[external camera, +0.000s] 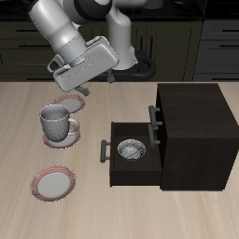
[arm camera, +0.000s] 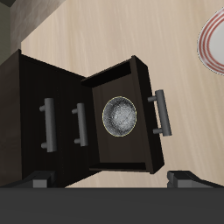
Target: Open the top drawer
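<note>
Gripper [external camera: 74, 90] hangs empty with jaws wide apart above a grey mug [external camera: 56, 122], well apart from the shut top drawer [external camera: 153, 115], while the lowest drawer [external camera: 114, 172] stands pulled out, holding a bowl [external camera: 131, 149].

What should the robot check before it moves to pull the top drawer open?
1. Hand open and holding nothing: ok.
2. Top drawer open: not ok, it looks shut.
3. Its grey handle free to grab: ok.
4. Hand at that handle: not ok, it hangs over the table near the mug.
5. Lower drawer, pulled out with a bowl inside, out of the hand's way: cannot tell.
</note>
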